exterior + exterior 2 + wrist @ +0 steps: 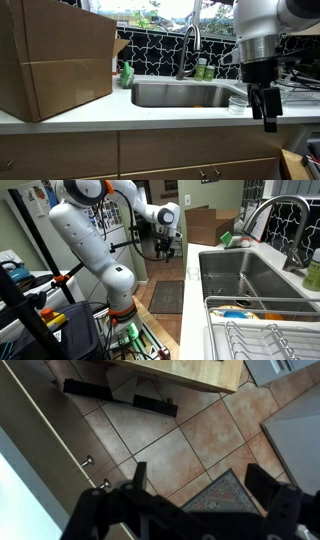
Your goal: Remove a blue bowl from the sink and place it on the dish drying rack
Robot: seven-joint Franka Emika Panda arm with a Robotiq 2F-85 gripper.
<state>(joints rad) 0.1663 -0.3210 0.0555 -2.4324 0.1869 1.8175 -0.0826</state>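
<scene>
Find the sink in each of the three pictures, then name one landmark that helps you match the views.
In an exterior view: the sink lies mid-frame, just left of the hanging hand.
In an exterior view: the sink fills the right side, far from the hand.
Wrist view: the sink is not in it; floor tiles and cabinet fronts show.
Shared landmark: the open hand, seen in all three.

Faucet (187,45) over sink (160,96) far rim
</scene>
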